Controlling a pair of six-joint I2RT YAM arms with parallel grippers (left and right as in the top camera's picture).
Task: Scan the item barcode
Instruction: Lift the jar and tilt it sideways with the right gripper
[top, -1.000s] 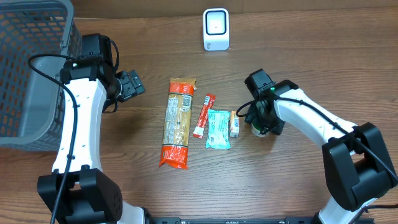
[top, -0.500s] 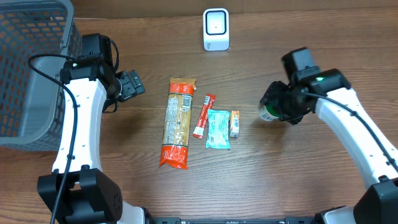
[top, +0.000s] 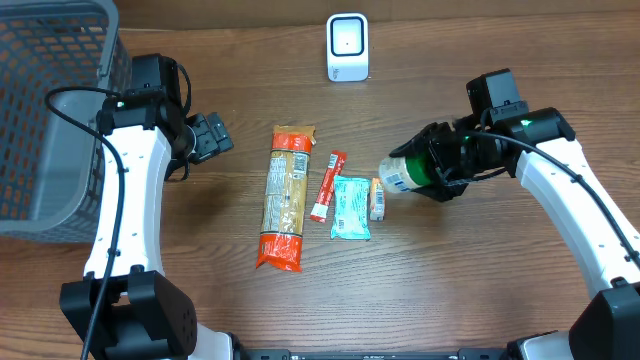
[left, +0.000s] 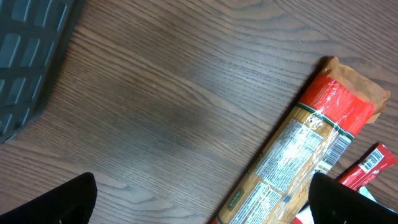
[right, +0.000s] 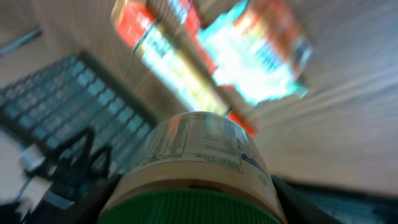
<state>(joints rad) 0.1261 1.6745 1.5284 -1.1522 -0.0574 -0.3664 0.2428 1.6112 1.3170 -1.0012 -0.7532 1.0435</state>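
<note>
My right gripper (top: 440, 165) is shut on a jar (top: 400, 172) with a green lid and a white printed label. It holds the jar off the table, lying on its side, bottom toward the left. In the right wrist view the jar (right: 196, 162) fills the space between the fingers of the right gripper (right: 194, 205), and the view is blurred. The white scanner (top: 347, 47) stands at the table's far edge. My left gripper (top: 215, 135) stands open over bare wood, left of the pasta pack (top: 283, 195). Nothing lies between the fingers of the left gripper (left: 202, 202).
A red stick packet (top: 327, 185), a teal packet (top: 351, 207) and a small packet (top: 377, 198) lie beside the pasta pack (left: 311, 149), just left of the held jar. A grey basket (top: 50, 110) fills the far left corner.
The right gripper lifted the jar off the table beside the small packet, swung right, then turned it onto its side pointing left. The left arm has not moved.
</note>
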